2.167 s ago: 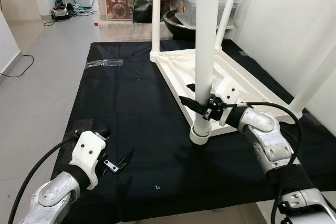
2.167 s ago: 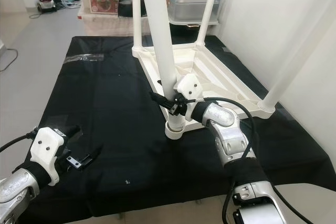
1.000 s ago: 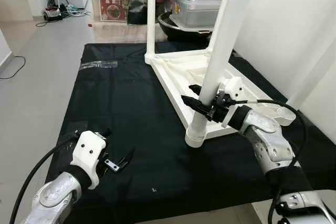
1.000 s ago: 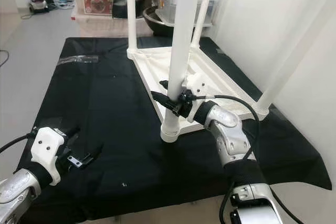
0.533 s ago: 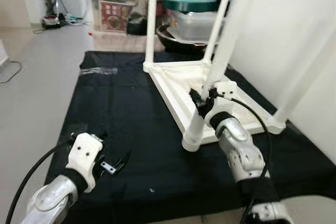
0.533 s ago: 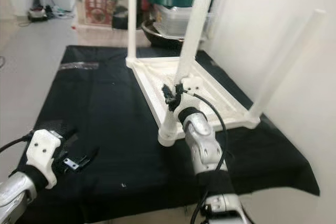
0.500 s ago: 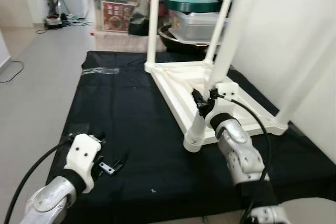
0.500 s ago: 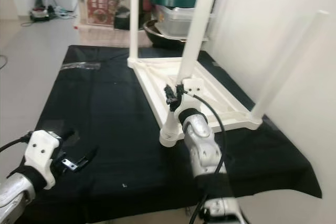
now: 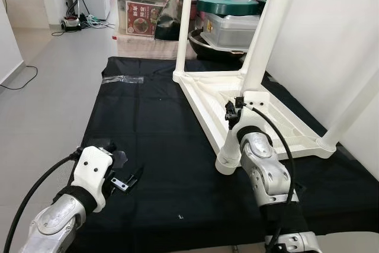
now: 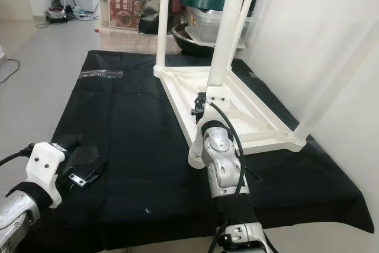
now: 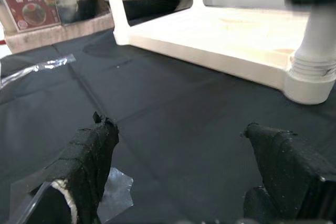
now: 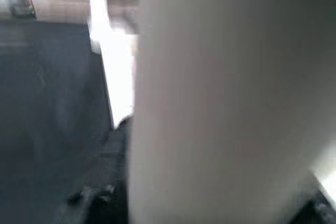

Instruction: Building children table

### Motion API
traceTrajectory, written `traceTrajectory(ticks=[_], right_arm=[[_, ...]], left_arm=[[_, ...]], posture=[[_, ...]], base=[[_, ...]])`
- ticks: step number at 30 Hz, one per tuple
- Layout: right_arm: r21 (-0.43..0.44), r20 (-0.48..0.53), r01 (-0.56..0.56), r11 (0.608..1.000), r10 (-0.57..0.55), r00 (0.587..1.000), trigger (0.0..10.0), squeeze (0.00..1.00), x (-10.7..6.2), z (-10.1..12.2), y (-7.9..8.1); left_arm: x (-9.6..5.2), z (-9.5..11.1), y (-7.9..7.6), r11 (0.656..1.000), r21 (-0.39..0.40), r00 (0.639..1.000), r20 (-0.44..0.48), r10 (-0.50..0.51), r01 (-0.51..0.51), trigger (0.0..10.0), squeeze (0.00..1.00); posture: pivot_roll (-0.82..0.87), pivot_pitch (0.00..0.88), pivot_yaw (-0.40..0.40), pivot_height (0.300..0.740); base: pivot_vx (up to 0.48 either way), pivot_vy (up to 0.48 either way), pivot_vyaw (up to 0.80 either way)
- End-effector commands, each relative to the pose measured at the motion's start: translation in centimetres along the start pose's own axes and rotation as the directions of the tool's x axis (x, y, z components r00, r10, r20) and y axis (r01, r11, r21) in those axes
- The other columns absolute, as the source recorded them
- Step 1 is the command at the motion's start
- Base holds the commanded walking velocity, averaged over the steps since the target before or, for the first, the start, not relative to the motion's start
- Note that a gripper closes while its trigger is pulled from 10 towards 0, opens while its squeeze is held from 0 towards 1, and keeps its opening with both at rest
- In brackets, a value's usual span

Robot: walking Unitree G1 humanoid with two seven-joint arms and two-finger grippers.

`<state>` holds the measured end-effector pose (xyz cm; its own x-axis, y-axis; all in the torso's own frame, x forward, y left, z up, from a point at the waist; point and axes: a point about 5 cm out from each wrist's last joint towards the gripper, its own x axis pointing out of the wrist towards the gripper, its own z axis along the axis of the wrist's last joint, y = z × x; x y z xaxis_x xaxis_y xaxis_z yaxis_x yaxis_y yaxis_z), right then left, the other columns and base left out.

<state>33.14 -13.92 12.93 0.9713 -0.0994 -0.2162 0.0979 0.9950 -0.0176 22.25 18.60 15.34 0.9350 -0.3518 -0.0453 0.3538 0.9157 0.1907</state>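
Four legs now standing on upturned table top (image 9: 260, 108); right gripper (image 9: 232, 111) is clamping nearest leg (image 9: 251, 81), seating it. Left gripper (image 9: 125, 181) is hovering unclenched. Next: likely twisting tight.

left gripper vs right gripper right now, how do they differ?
The left gripper is open and holds nothing; the right gripper is shut on the near table leg. The left gripper hangs low over the black mat, apart from the white table; the right gripper is raised against the leg. Both have black fingers on silver arms.
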Motion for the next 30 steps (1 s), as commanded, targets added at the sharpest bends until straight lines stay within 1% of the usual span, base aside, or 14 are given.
traceTrajectory(ticks=[1, 5, 6, 7, 8, 11, 14, 16, 17, 20, 24, 26, 28, 30], right_arm=[[-0.017, -0.047, 0.057, 0.998, -0.058, 0.997, 10.0, 1.0, 0.2, -0.7, -1.2], [0.102, 0.015, 0.085, 0.991, -0.087, 0.996, 10.0, 1.0, -0.1, 0.8, -1.9], [0.135, 0.047, 0.07, 0.988, -0.077, 0.996, 10.0, 0.36, -0.2, 1.5, -1.9], [0.135, 0.047, 0.07, 0.988, -0.077, 0.996, 10.0, 0.36, -0.2, 1.5, -1.9], [0.163, 0.066, 0.057, 0.985, -0.069, 0.995, 10.0, 0.0, -0.2, 2.1, -1.8], [0.212, 0.115, -0.004, 0.977, -0.02, 0.993, 10.0, 0.0, -0.4, 3.3, -1.5], [0.229, 0.162, -0.065, 0.971, 0.028, 0.986, 10.0, 0.0, -0.6, 4.1, -1.4], [0.229, 0.162, -0.065, 0.971, 0.028, 0.986, 10.0, 0.0, -0.6, 4.1, -1.4], [0.226, 0.192, -0.112, 0.968, 0.068, 0.979, 10.0, 0.0, -0.7, 4.6, -1.3], [0.153, 0.24, -0.217, 0.964, 0.177, 0.955, 10.0, 0.0, -0.7, 5.8, -1.4], [0.108, 0.241, -0.216, 0.97, 0.185, 0.953, 10.0, 0.0, -0.3, 6.2, -2.1], [0.065, 0.253, -0.243, 0.968, 0.22, 0.942, 10.0, 0.0, 0.4, 7.0, -3.3], [0.065, 0.253, -0.243, 0.968, 0.22, 0.942, 10.0, 0.0, 0.4, 7.0, -3.3], [0.046, 0.254, -0.308, 0.95, 0.287, 0.924, 10.0, 0.0, 1.0, 7.6, -4.1]], left_arm=[[0.2, -0.3, -0.2, 1.0, -0.011, 1.0, -0.013, -0.007, 0.007, 10.0, 0.0], [0.2, -0.4, -0.1, 1.0, -0.008, 1.0, -0.014, -0.014, 0.014, 10.0, 0.0], [0.3, -0.4, 0.0, 1.0, -0.007, 1.0, -0.012, -0.018, 0.018, 10.0, 0.0], [0.3, -0.4, 0.0, 1.0, -0.007, 1.0, -0.012, -0.018, 0.018, 10.0, 0.0], [0.4, -0.3, 0.1, 1.0, -0.006, 1.0, -0.01, -0.02, 0.02, 10.0, 0.0], [0.5, -0.3, 0.1, 1.0, -0.004, 1.0, -0.007, -0.024, 0.024, 10.0, 0.0], [0.5, -0.3, 0.1, 1.0, -0.004, 1.0, -0.005, -0.027, 0.027, 10.0, 0.0], [0.5, -0.3, 0.1, 1.0, -0.004, 1.0, -0.005, -0.027, 0.027, 10.0, 0.0], [0.5, -0.3, 0.1, 1.0, -0.004, 1.0, -0.005, -0.028, 0.028, 10.0, 0.0], [0.5, -0.3, 0.0, 0.999, -0.004, 0.999, -0.003, -0.034, 0.034, 10.0, 0.0], [0.5, -0.3, -0.1, 0.999, -0.004, 0.999, 0.0, -0.039, 0.039, 10.0, 0.0], [0.7, -0.2, -0.2, 0.999, -0.006, 0.999, 0.003, -0.045, 0.045, 10.0, 0.0], [0.7, -0.2, -0.2, 0.999, -0.006, 0.999, 0.003, -0.045, 0.045, 10.0, 0.0], [0.8, -0.3, -0.2, 0.999, -0.008, 0.999, 0.005, -0.051, 0.051, 10.0, 0.0]], posture=[[0.09, 0.0, -0.11, 0.74], [0.08, 0.0, -0.096, 0.74], [0.07, 0.0, -0.092, 0.74], [0.07, 0.0, -0.092, 0.74], [0.07, 0.0, -0.092, 0.74], [0.06, 0.0, -0.088, 0.74], [0.06, 0.0, -0.088, 0.74], [0.06, 0.0, -0.088, 0.74], [0.06, 0.0, -0.086, 0.74], [0.06, 0.0, -0.081, 0.74], [0.06, 0.0, -0.081, 0.74], [0.05, 0.0, -0.077, 0.74], [0.05, 0.0, -0.077, 0.74], [0.04, 0.0, -0.072, 0.74]], base=[[0.0, 0.0, 0.0], [0.0, 0.0, 0.0], [0.0, 0.0, 0.0], [0.0, 0.0, 0.0], [0.0, 0.0, 0.0], [0.0, 0.0, 0.0], [0.0, 0.0, 0.0], [0.0, 0.0, 0.0], [0.0, 0.0, 0.0], [0.0, 0.0, 0.0], [0.0, 0.0, 0.0], [0.0, 0.0, 0.0], [0.0, 0.0, 0.0], [0.0, 0.0, 0.0]])
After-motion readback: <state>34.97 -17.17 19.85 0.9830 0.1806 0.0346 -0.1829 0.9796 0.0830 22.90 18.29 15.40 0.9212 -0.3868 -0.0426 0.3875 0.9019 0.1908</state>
